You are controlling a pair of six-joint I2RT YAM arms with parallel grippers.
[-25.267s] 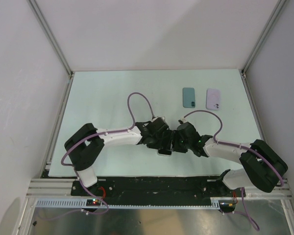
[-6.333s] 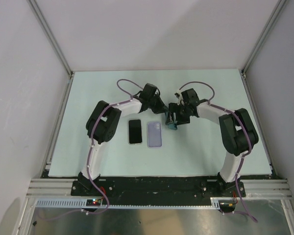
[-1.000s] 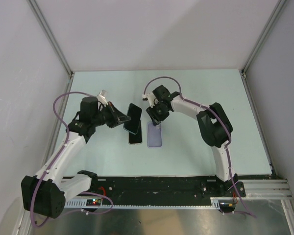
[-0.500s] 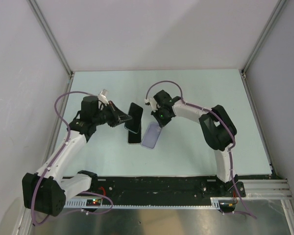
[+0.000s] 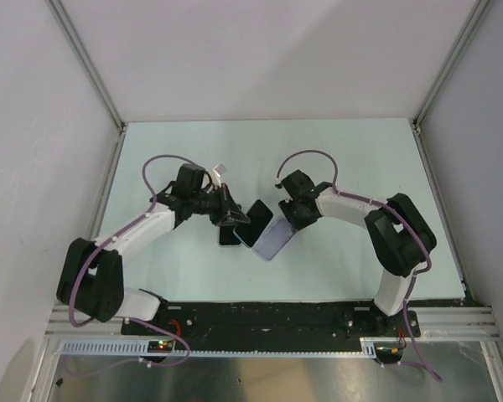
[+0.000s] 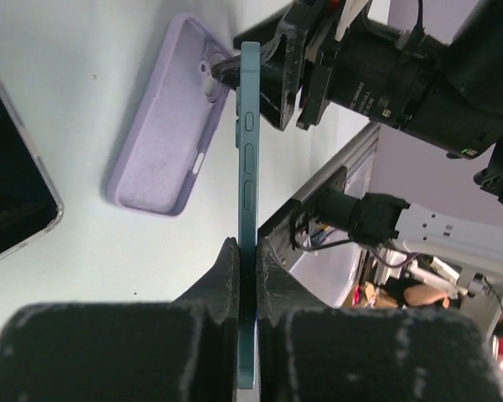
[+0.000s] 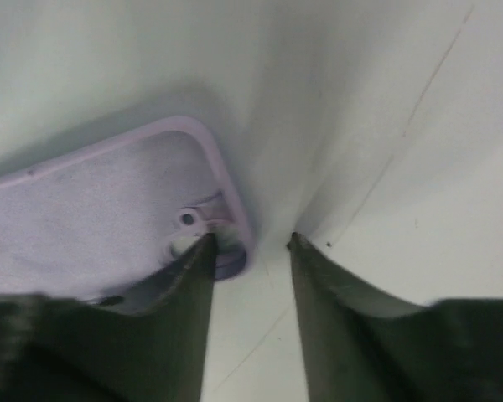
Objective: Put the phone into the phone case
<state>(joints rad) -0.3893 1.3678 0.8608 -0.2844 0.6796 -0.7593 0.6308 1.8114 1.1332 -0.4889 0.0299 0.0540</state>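
The phone [image 5: 228,238] lies screen up on the table, black glass with a pale edge; its corner shows in the left wrist view [image 6: 8,197]. The lavender phone case [image 5: 272,239] lies open side up, slanted, just right of it [image 6: 163,126]. My left gripper [image 5: 236,217] is shut on a slim teal phone-shaped slab [image 6: 248,151] with side buttons, held tilted above the table, close beside the case. My right gripper [image 7: 250,241] is open and straddles the case's camera-hole corner [image 7: 92,209], one finger inside the rim, the other on the table outside it.
The pale green table [image 5: 360,167] is walled in by white panels with metal posts at the back corners. The two arms meet near the table's middle, and their cables loop above them.
My left gripper has moved right with the teal slab, up to the case. My right gripper has swung the case's far end to the right, so the case now lies slanted.
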